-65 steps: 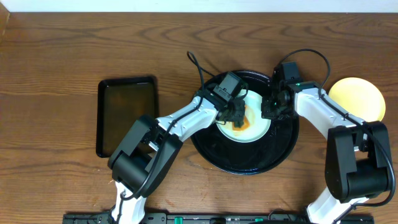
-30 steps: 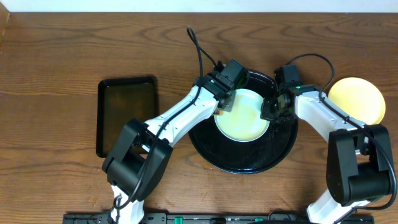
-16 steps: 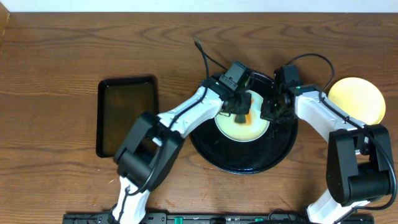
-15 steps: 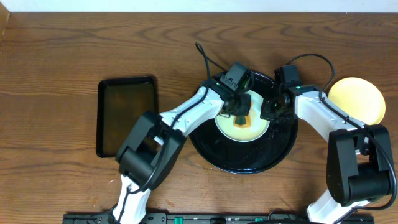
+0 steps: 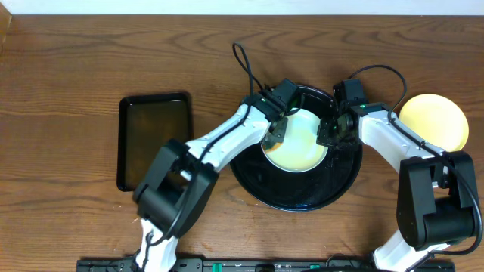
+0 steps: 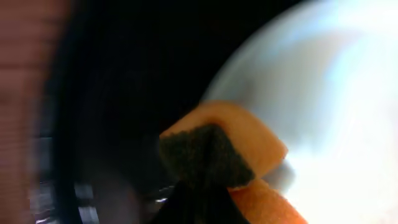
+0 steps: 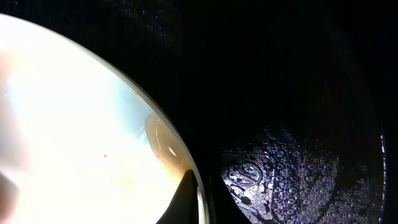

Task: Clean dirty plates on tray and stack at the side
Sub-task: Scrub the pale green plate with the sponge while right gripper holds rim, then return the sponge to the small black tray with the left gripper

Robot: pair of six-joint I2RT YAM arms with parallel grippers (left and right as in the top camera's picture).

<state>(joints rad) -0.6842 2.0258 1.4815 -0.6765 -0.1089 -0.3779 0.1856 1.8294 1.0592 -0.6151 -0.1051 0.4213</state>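
Note:
A pale mint-green plate [image 5: 299,141] lies on the round black tray [image 5: 302,193]. My left gripper [image 5: 274,133] is shut on an orange sponge with a dark scrub side [image 6: 214,149] and holds it over the plate's left edge. My right gripper [image 5: 327,134] is shut on the plate's right rim [image 7: 196,186], one finger on each side. A yellow plate [image 5: 432,121] lies on the wood tabletop at the right, off the tray. Only one green plate shows as separate; any other is hidden.
A smaller rectangular black tray [image 5: 153,140] lies on the table to the left. Cables loop above both wrists near the round tray's far rim. The wood tabletop [image 5: 91,68] stretches around both trays.
My left gripper has moved the sponge from the plate's middle to its left edge, after earlier back-and-forth strokes. The right gripper has kept its hold on the rim.

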